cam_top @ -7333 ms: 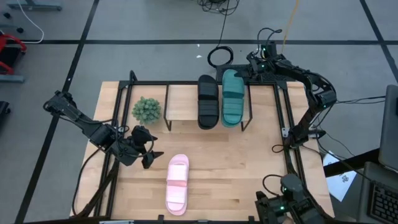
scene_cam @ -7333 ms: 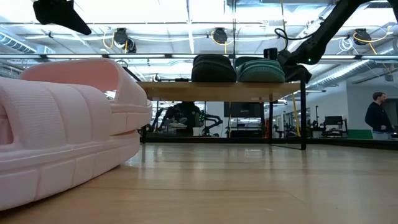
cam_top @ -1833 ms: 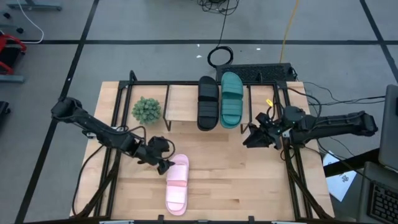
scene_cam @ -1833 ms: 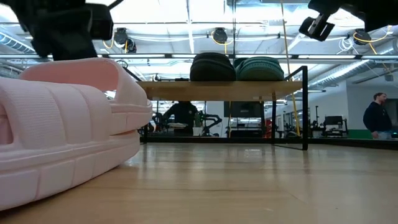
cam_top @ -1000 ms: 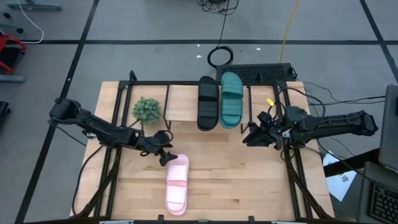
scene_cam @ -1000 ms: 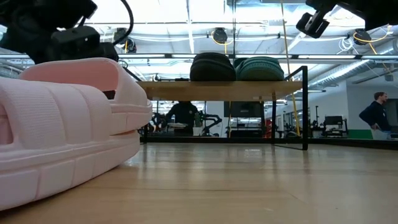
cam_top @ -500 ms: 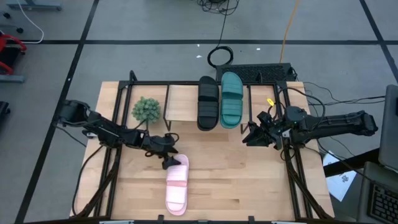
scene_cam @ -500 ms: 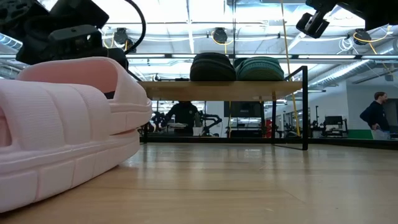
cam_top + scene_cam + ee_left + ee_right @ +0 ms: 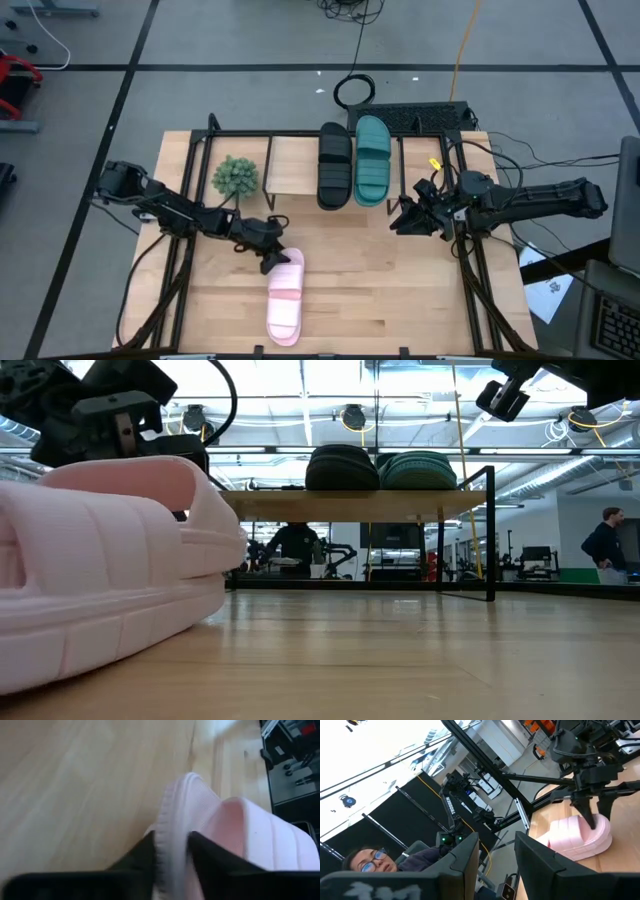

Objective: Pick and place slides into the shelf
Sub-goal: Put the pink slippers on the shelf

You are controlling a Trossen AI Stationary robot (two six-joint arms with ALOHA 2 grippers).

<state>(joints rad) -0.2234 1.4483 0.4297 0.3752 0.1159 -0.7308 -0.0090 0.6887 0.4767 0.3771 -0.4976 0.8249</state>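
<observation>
Pincer work sits at the pink slide (image 9: 284, 297): the left pincer (image 9: 270, 258) is at that sandal's far end, which points toward the shelf (image 9: 300, 165). The left wrist view shows its two dark fingers (image 9: 145, 857) set either side of the pink rim, one outside the sole edge and one inside, narrowed onto it and touching. The low view has the slide's near part still flat on the bench (image 9: 380, 290).

The pink slide lies on the bench's near half, lengthwise, well apart from the shelf. On the shelf the black slide (image 9: 335, 163) and the teal slide (image 9: 374, 159) lie side by side, touching or nearly so, filling its middle and right parts; the left part of the plank is bare wood. A small green plant (image 9: 236, 176) stands just beside the shelf's left end.

The right pincer (image 9: 401, 220) hangs above the bench's right side, near the shelf's right leg, holding nothing; its wrist view shows the fingers (image 9: 537, 855) spread with a clear gap between them.
</observation>
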